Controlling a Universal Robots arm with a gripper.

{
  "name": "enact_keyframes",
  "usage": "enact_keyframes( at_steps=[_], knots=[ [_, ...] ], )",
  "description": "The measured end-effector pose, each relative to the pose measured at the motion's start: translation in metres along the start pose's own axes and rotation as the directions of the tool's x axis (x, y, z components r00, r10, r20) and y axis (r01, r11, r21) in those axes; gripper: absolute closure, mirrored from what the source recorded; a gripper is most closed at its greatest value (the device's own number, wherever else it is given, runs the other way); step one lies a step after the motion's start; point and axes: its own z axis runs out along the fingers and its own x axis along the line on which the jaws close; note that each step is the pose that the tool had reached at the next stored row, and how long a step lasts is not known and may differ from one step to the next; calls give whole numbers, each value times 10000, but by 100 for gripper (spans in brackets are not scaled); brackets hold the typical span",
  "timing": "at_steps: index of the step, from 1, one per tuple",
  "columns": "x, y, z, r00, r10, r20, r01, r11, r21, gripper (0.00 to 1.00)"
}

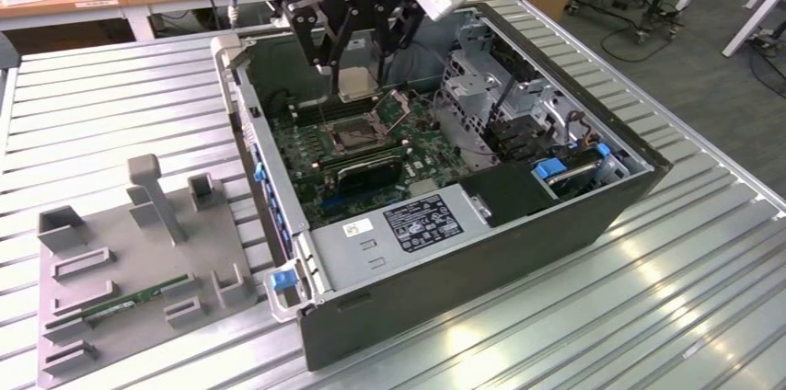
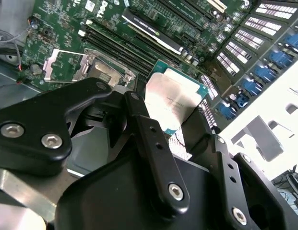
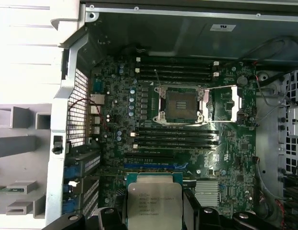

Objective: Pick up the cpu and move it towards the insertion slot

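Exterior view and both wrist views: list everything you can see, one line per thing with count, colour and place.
cpu: one, silver top with green rim, held in the gripper above the motherboard.
insertion slot: one, dark centre with silvery frame, open on the motherboard, nothing seated in it.
motherboard: one, green, lying inside the computer case.
memory slots: several, black, in rows on both sides of the insertion slot.
computer case: one, dark grey, open, on the metal table.
metal table: one, silvery, slatted.
fixture tray: one, grey, at the exterior view's left of the case.
memory stick: one, green, lying in the fixture tray.
gripper: one, black, shut on the cpu.
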Motion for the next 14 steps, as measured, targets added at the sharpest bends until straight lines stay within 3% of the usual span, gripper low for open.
enact_keyframes(
  at_steps=[5, 14],
  knots=[
    [-74, 0, 0, 10000, 0, -3, 0, 10000, 1, 45],
    [-278, 8, 3, 10000, 0, -17, 0, 10000, 0, 45]
  ],
)
